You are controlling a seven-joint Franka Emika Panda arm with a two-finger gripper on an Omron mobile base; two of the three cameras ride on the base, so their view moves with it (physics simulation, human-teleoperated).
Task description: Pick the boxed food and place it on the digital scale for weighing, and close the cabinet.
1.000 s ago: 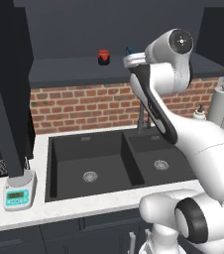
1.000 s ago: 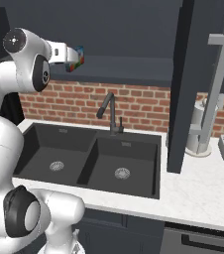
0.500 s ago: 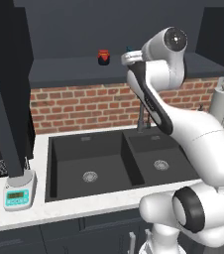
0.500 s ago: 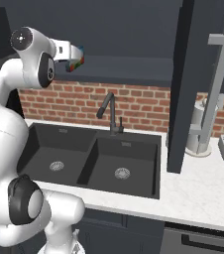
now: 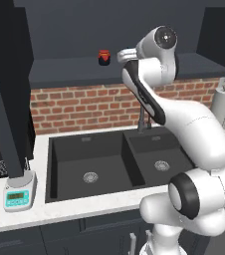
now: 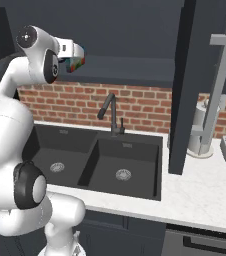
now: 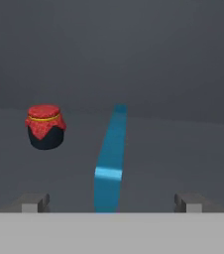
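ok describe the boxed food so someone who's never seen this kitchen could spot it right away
Look inside the open dark wall cabinet above the brick wall and the black sink. On its shelf, the box stands on edge as a thin blue slab, to the right of a small jar in the hand view. The jar is round and dark with a red lid; the box is flat and blue.

Two base cameras look forward and down from behind the arm, left and right, sharing the sink [image 5: 114,164] and brick wall [image 6: 135,107]; the hand camera faces the cabinet shelf [image 7: 183,149] closely.
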